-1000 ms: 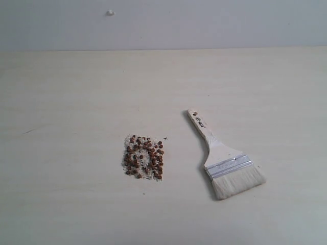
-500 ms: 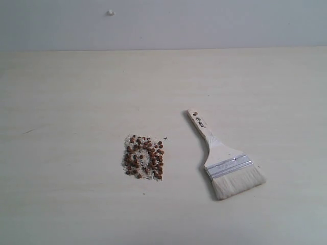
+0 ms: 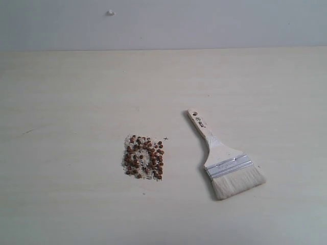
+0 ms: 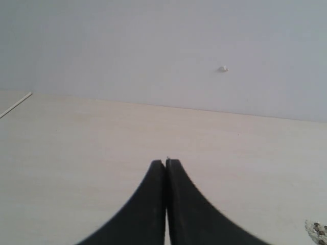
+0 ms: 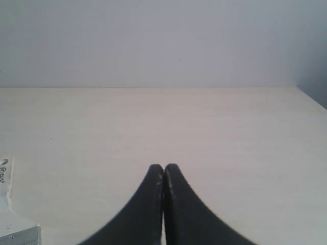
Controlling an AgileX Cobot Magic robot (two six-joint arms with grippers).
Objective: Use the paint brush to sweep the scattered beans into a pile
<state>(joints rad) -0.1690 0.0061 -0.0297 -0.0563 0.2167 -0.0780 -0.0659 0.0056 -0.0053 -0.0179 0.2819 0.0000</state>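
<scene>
The beans (image 3: 143,157), small and reddish-brown, lie in a loose squarish patch on the pale table, mixed with fine white grains. To their right lies the paint brush (image 3: 223,160), flat on the table, its wooden handle pointing away and its whitish bristles toward the near edge. Neither arm shows in the exterior view. My left gripper (image 4: 165,162) is shut with nothing between its black fingers; an edge of the beans (image 4: 319,230) shows in that view's corner. My right gripper (image 5: 163,167) is shut and empty too, with part of the paint brush (image 5: 10,217) at that view's edge.
The pale wooden table (image 3: 76,102) runs back to a plain grey-white wall (image 3: 204,23) with a small white knob (image 3: 110,13) on it. A tiny dark mark (image 3: 165,138) sits just beside the beans.
</scene>
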